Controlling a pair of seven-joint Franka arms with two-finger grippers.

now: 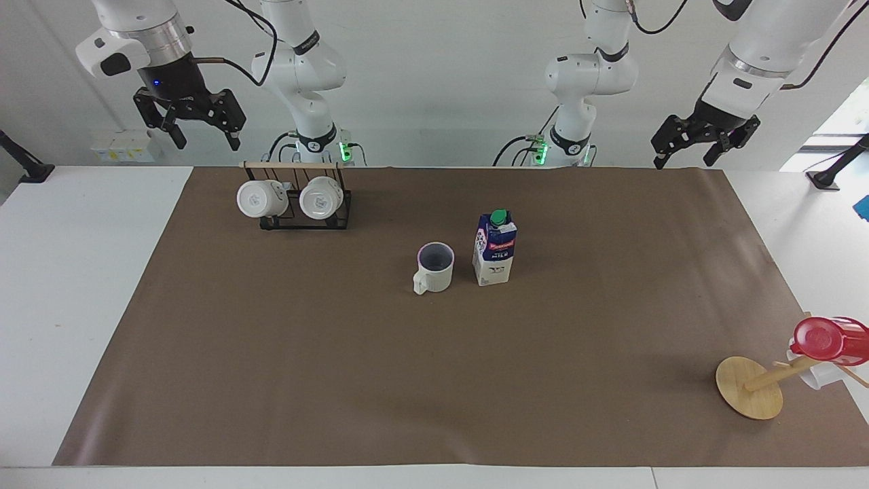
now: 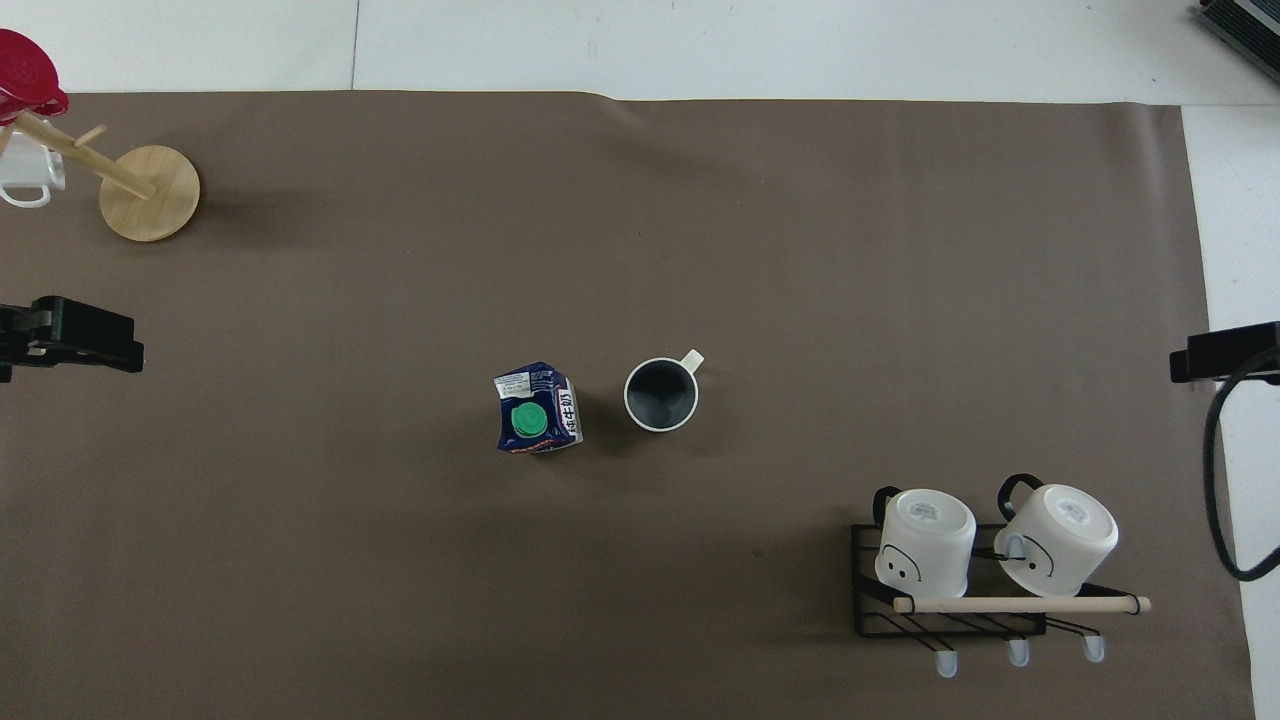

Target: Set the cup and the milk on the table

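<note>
My cup [image 1: 434, 267] stands upright on the brown sheet of the table [image 1: 271, 380], near the middle of the facing view. Its handle points toward the bottom of that view. The milk [image 1: 494, 248] stands upright just beside the cup, toward my left arm's end of the table. The two are close but apart. In the overhead view the cup [image 2: 661, 394] and the milk [image 2: 537, 408] sit near the middle of the frame too, and the milk's green cap faces up.

My right gripper [image 1: 201, 136] hangs in the air at the upper left of the facing view, over the table edge by the black rack [image 1: 304, 204]. Its fingers are spread wide and hold nothing. My left gripper [image 1: 686, 155] hangs at the upper right of the facing view, over the table edge there. Its fingers are spread too and hold nothing.

Two white mugs [image 1: 290, 198] hang on the rack at the upper left. A wooden stand [image 1: 750, 388] with a red cup [image 1: 828, 339] sits at the lower right of the facing view.
</note>
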